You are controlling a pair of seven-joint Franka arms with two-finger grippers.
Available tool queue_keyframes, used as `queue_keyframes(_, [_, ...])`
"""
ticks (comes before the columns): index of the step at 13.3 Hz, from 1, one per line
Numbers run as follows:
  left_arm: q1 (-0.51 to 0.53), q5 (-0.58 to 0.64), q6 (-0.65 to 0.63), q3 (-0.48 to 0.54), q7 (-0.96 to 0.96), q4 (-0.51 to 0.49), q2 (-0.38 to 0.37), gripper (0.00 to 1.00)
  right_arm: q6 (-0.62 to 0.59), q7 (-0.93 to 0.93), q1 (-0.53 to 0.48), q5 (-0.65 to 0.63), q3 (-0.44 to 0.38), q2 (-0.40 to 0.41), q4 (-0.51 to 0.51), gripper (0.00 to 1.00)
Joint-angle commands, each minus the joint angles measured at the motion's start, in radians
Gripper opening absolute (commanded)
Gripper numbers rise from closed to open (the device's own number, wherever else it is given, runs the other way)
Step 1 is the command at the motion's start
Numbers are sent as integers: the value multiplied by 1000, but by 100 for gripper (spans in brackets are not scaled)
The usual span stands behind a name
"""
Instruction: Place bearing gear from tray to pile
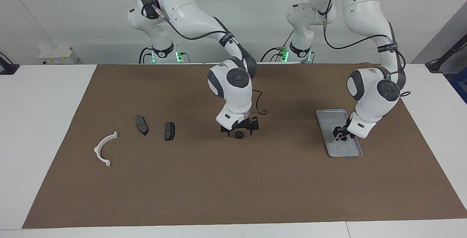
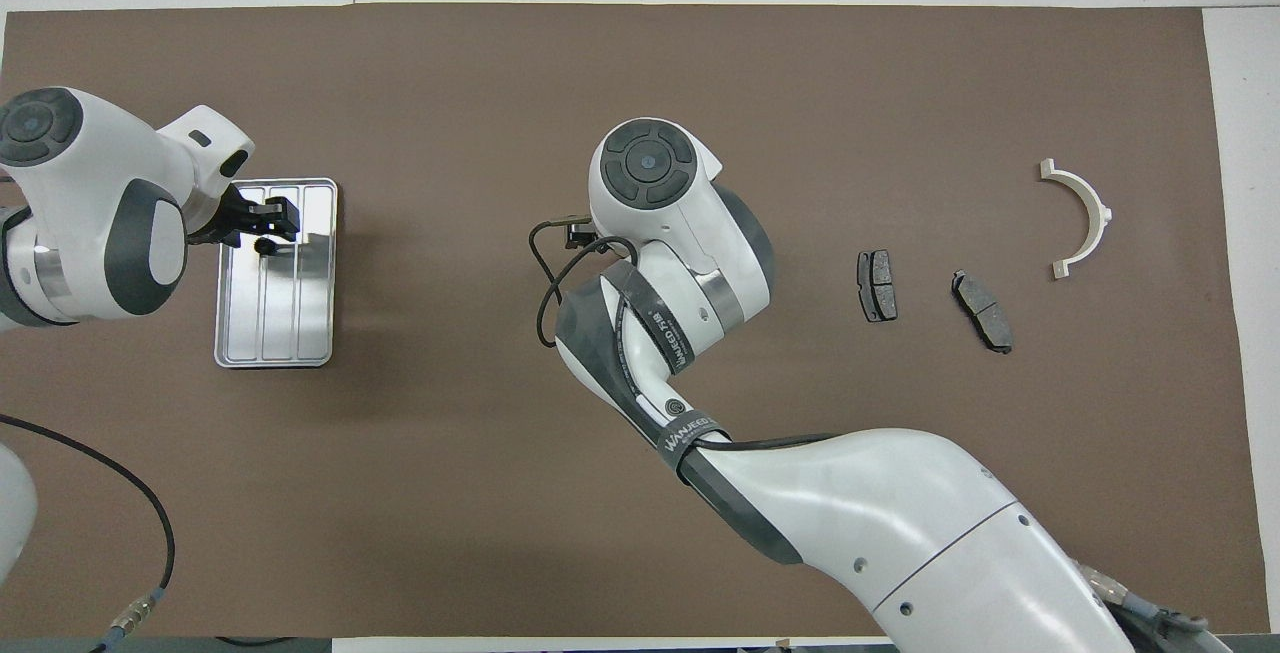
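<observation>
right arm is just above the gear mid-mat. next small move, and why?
Probably lower a little further around it. The right end effector hovers with its fingers open a little above the small black gear, which still rests on the mat well short of the brake pads and white bracket. The left end effector is over the tray.

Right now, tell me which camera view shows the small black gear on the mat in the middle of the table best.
The facing view. There the black gear lies in plain sight on the brown mat, just under the right claw. In the overhead view the right arm's wrist covers that spot, so the gear does not show at all.
</observation>
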Motion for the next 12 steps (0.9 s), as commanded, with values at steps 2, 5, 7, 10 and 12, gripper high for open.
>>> queue_keyframes(2, [26,6,57,-10,18,-84,-48,66,55,1,-10,9,12,15,-13,98])
queue_keyframes(5, [26,5,60,-10,15,-92,-53,62,72,0,-10,11,13,15,-36,98])
queue_keyframes(7, [28,5,67,-10,12,-93,-51,57,75,-4,-11,11,13,15,-44,98])
queue_keyframes(10, [28,5,70,-10,12,-93,-50,56,83,-14,-8,44,13,15,-56,98])
queue_keyframes(12, [26,5,90,-10,10,-104,-48,56,79,-14,-5,44,15,9,-79,98])
